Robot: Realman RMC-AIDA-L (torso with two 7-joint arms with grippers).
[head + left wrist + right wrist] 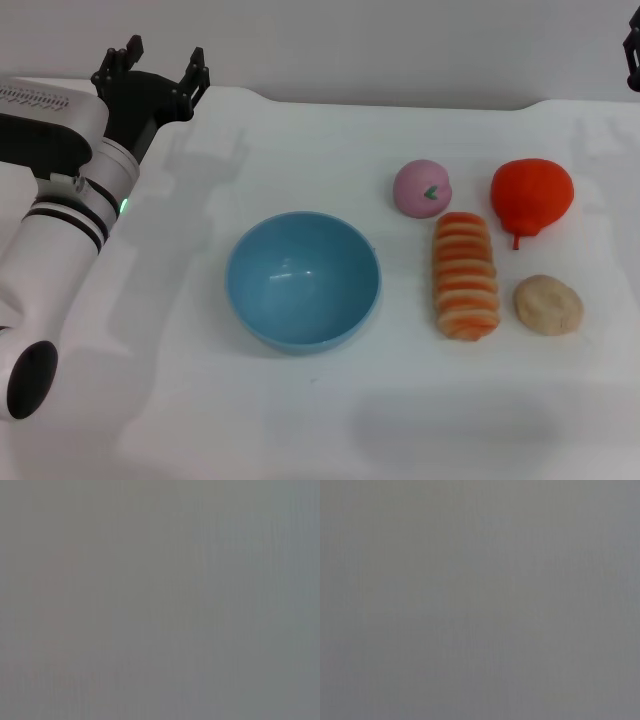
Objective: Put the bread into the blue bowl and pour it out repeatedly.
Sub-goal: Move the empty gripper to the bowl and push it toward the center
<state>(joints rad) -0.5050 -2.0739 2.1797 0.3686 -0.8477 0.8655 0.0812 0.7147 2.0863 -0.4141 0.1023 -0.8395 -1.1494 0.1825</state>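
Bowl first: the blue bowl (302,280) sits empty on the white table (200,420). Just beside it, on its right, lies the bread (465,275), untouched. Nothing is done yet. Left gripper (152,68) waits far off, fingers apart. Right gripper (632,50) barely shows, so I cannot tell.

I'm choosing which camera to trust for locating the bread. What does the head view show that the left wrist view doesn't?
Only the head view: the bread lying on the white table beside the empty blue bowl, apart from it, with a pink fruit, a red fruit and a round bun nearby; the left claw open at the table's far left corner. Only the left wrist view: plain grey, nothing recognisable. Shared: nothing identifiable.
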